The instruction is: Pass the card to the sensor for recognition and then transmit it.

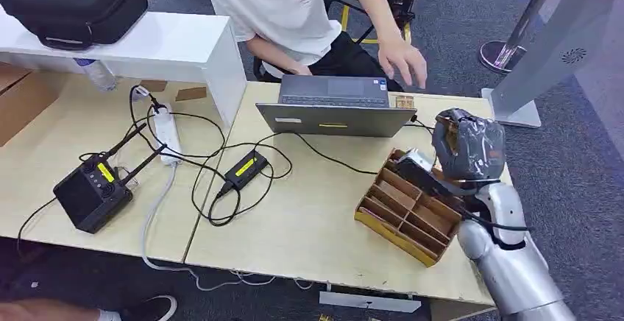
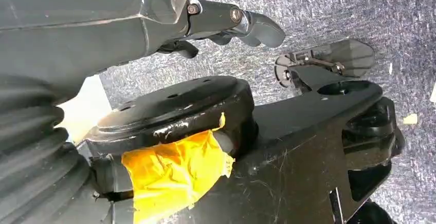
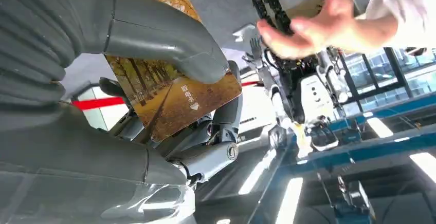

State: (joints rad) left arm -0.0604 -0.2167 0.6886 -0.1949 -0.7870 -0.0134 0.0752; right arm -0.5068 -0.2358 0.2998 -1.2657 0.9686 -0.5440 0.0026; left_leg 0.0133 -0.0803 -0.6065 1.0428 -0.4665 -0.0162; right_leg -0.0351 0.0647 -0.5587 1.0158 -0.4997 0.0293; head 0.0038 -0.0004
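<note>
Right robot hand (image 3: 169, 106) pinches flat, glossy, rectangular card (image 3: 169, 98).

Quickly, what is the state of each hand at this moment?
Left hand: holds nothing, fingers partly curled; open.
Right hand: pinches the brown card with an autumn tree picture.

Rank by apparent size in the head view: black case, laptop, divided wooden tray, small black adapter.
1. Black case and laptop: they look alike in size, so I won't rank them.
2. Wooden tray.
3. Adapter, clearly smallest.
The case sits farthest from the camera, so it may be larger than it looks.
</note>
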